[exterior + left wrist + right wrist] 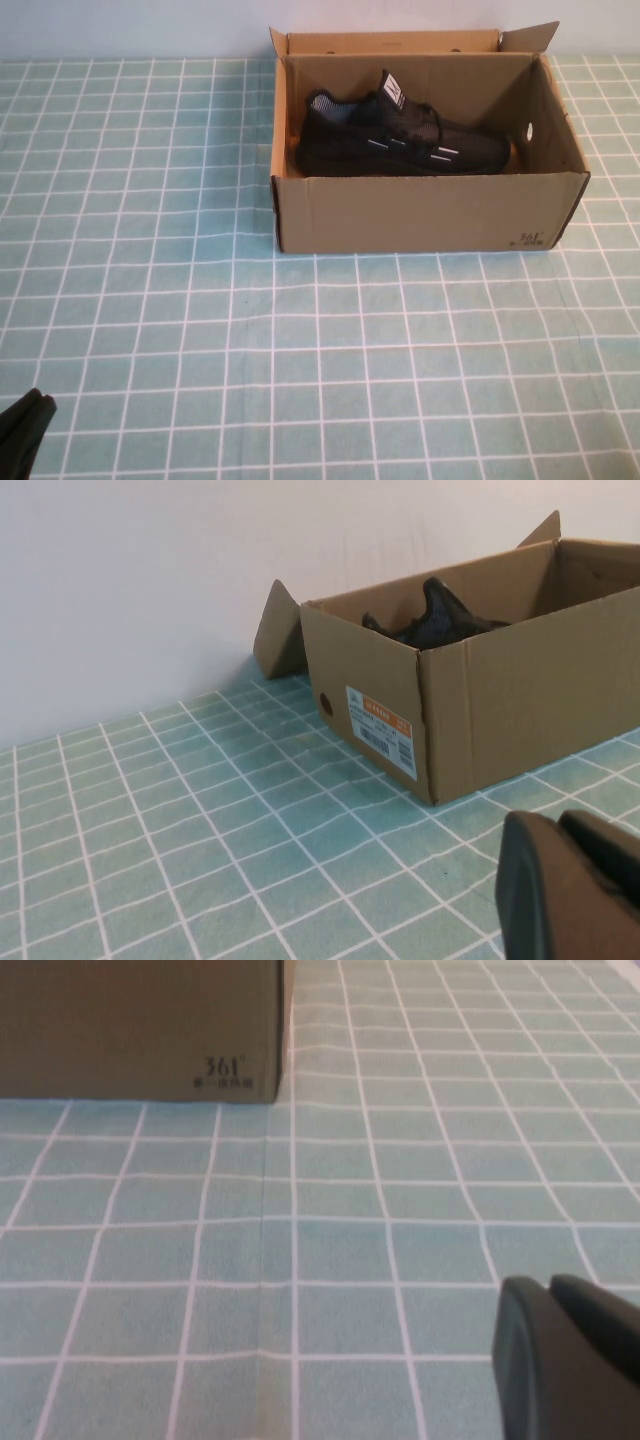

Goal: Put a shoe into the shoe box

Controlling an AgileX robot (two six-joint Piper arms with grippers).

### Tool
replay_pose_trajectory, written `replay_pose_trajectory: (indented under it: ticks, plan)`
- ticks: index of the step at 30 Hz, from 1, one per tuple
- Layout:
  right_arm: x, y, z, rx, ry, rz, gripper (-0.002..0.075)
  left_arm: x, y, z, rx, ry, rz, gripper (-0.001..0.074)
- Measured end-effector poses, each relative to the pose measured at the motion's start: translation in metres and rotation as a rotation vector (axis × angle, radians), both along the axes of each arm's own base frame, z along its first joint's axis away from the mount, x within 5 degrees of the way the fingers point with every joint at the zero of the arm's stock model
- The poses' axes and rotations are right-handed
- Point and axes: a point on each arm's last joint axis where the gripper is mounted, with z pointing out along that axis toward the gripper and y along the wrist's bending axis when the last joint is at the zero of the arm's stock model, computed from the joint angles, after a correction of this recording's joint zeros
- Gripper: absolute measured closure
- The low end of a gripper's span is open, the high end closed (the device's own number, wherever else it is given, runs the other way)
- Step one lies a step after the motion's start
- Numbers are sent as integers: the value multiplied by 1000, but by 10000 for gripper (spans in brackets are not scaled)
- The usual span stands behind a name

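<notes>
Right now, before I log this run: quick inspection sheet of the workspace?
Surface: table under a green cloth with a white grid, flat.
Job's things: shoe lies inside the shoe box, toe toward the holed end; flaps open.
Clutter: nothing seen.
Grippers: left gripper raised at the near left edge, away from the box, holding nothing; right gripper low over the cloth in front of the box's printed corner, holding nothing.
Cables: nothing seen.
Surroundings: plain pale wall behind the table.
</notes>
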Motion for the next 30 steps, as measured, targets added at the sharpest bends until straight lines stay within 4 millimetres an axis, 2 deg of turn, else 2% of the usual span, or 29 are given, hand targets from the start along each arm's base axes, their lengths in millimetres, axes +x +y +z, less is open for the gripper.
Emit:
replay_pose_trajectory:
  ticks: [30]
  plan:
    - [-1, 0, -2, -1, 25, -1, 734, 0, 0, 0, 17, -8, -1, 738]
